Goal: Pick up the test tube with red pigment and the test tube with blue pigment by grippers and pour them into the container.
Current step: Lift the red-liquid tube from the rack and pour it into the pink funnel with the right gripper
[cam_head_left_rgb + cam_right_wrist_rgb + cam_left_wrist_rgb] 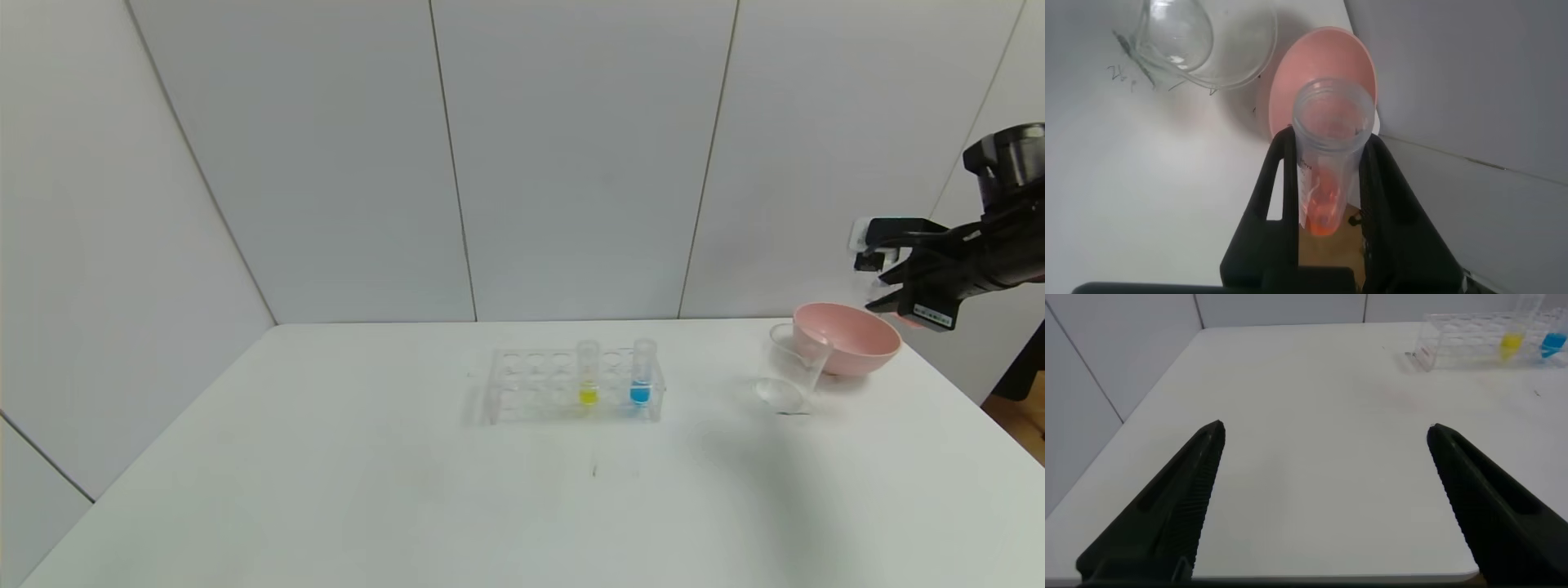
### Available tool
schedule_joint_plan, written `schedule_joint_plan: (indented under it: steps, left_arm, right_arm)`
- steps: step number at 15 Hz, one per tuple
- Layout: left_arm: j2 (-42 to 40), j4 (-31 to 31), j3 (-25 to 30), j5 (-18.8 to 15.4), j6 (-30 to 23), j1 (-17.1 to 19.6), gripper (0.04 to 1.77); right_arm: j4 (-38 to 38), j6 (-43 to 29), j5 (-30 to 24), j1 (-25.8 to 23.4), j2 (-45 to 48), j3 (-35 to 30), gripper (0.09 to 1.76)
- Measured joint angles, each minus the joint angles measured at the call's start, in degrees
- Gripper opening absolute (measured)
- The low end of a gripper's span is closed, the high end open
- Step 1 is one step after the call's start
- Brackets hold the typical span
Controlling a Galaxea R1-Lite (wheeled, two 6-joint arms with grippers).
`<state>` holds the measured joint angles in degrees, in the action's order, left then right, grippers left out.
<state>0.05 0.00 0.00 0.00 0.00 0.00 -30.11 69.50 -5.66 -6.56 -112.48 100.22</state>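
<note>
My right gripper (880, 273) hangs in the air at the far right, just above the pink bowl's far rim. In the right wrist view the right gripper (1329, 140) is shut on the test tube with red pigment (1325, 167); orange-red liquid sits at the tube's closed end. The container (792, 367), a clear beaker, stands on the table to the bowl's left and looks empty in the right wrist view (1180, 37). The test tube with blue pigment (642, 376) stands upright in the rack. My left gripper (1325, 433) is open in front of the table's near edge, out of the head view.
The pink bowl (849, 339) stands just to the beaker's right. The clear tube rack (531, 384) stands mid-table and also holds a yellow-liquid tube (588, 377). Walls close the back and left. The table's right edge runs just past the bowl.
</note>
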Motion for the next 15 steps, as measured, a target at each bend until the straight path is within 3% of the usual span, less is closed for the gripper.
schedule_joint_plan:
  steps: [6,15]
  left_arm:
    - [0.0,0.0,0.0,0.0,0.0,0.0,1.76]
    - [0.0,0.0,0.0,0.0,0.0,0.0,1.76]
  right_arm:
    - [-15.6,2.1,5.6,2.3,-2.1,11.6,0.50]
    - [-15.3,3.8,9.0,4.6,-6.0,14.4,0.50]
